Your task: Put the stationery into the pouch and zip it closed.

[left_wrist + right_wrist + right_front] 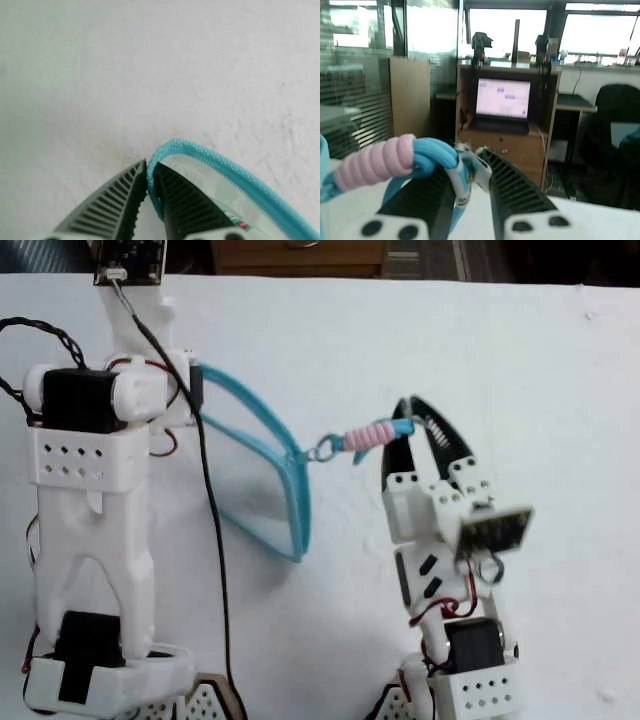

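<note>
1. Seemingly the work is in its last step, the zipping. The pouch (250,475), clear with teal edging, is held tilted above the white bench (520,340) between the two arms.
2. The left claw (149,167) is pinched narrow on the pouch's teal edge at one corner, which I take as bracing it for the zip.
3. The right claw (415,420) is clamped on the teal end of the zip pull (368,435), a pink beaded cord that runs to a small ring at the pouch corner nearest that arm.
4. Done, by my judgement: both grips needed for zipping are in place, and the pull sits at an end corner of the pouch.
5. Unsettled: I cannot tell whether the stationery is inside, nor whether the zip is closed along its whole length. Letting go of both ends would be left in any case.
6. The high view lays out the whole pouch, the line of the pull and how far apart the arms stand. It leaves the left claw's grip hard to judge, tucked under that arm's body.
7. The left wrist view settles that grip, with the teal piping caught between the ribbed jaws. It also shows a scrap of coloured print through the clear wall, too small to identify.
8. The right wrist view shows the cord looped between its jaws up close. Beyond the bench edge it takes in a laptop (502,100) on a wooden cabinet (505,145).
</note>
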### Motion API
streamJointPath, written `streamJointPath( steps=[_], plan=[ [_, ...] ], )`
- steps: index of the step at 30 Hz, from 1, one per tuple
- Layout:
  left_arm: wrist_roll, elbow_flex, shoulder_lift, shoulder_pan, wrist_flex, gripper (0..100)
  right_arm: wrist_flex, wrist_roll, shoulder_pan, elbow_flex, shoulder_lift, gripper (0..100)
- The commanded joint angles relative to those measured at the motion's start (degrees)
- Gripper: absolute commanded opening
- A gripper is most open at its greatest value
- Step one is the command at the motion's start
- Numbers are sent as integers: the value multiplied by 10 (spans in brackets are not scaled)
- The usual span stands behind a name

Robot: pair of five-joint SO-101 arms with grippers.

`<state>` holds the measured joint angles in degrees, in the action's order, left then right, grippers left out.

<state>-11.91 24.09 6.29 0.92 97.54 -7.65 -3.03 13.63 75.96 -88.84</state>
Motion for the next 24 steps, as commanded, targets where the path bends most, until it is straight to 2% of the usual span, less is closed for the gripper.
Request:
streamJointPath(
  steps=[1, 13, 24],
  plan=[
    [2, 3, -1, 0, 2, 23, 63, 4, -8, -29, -35, 19],
    [2, 3, -1, 0, 6, 23, 149, -2, -11, -41, -97, 20],
    [3, 3, -1, 0, 5, 23, 147, 3, -172, -91, -96, 20]
  ],
)
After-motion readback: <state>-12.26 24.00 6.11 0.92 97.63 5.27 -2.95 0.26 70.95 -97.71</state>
